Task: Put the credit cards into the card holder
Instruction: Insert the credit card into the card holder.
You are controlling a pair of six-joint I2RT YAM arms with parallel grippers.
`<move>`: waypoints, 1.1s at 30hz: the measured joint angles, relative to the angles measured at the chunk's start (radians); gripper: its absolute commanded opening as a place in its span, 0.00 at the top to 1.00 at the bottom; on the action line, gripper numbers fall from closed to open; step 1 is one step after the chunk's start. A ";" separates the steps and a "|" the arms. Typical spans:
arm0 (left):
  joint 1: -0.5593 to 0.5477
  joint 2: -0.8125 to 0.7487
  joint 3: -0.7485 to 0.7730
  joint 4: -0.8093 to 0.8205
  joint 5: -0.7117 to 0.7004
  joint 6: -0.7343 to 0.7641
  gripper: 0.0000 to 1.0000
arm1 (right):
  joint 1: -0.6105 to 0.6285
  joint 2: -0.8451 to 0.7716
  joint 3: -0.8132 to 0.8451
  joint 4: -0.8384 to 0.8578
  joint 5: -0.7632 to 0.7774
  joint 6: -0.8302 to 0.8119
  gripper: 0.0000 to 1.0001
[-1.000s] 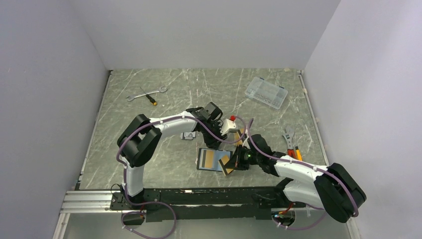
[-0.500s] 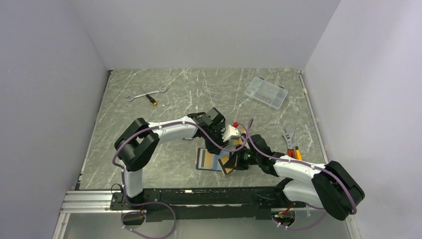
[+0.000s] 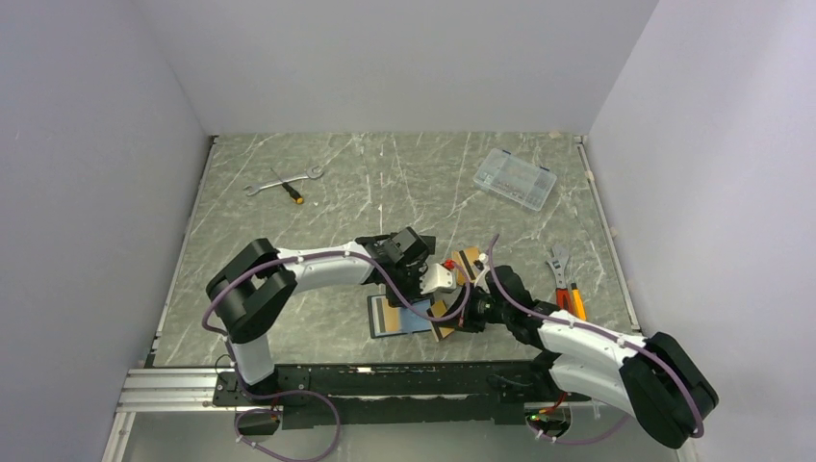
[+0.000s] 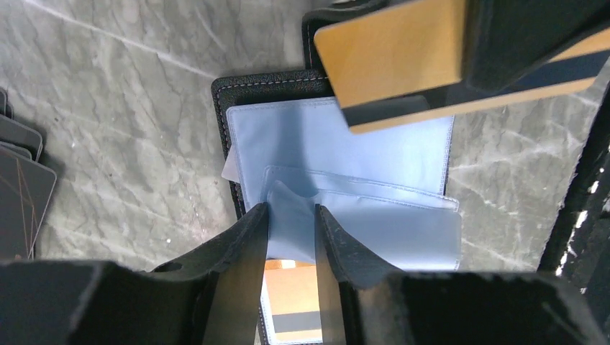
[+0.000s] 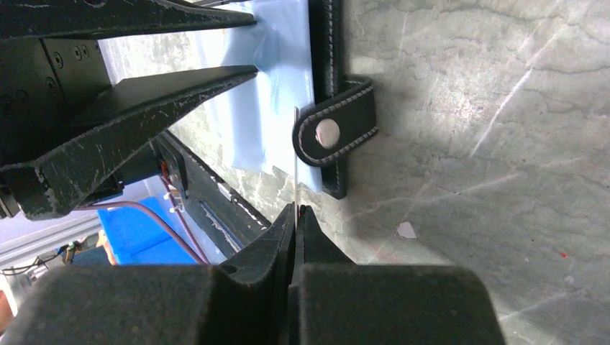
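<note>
Left hand (image 4: 291, 213): part-spread, tips down on the card holder (image 4: 338, 136), with a pale blue pocket lip in the gap.
Second credit card (image 4: 288, 277): low between the left hand's fingers, on the card holder.
Right hand (image 5: 296, 215): pressed together, pinching a credit card (image 4: 392, 54) on edge.
Snap tab (image 5: 334, 133): just past the right hand's tips, beside the card's edge.
Card holder: open on the surface (image 4: 129, 129), under both hands.
Dark cards (image 4: 18, 187): under the left arm.

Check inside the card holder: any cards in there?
The card holder lies open, pale blue pockets showing. One orange card peeks out between the fingers of the left gripper; the fingers and a pocket flap cover the rest.
</note>
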 measured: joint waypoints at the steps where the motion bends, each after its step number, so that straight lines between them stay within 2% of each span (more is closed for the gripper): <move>1: 0.000 -0.009 -0.009 0.000 -0.008 0.006 0.65 | -0.001 -0.010 -0.004 -0.002 0.000 0.000 1.00; 18: 0.012 -0.085 -0.014 -0.037 0.002 0.007 0.67 | 0.018 0.130 0.063 0.035 -0.016 -0.002 1.00; 33: 0.128 -0.212 -0.085 -0.060 0.002 0.024 0.64 | 0.109 0.245 0.189 0.032 -0.009 -0.029 1.00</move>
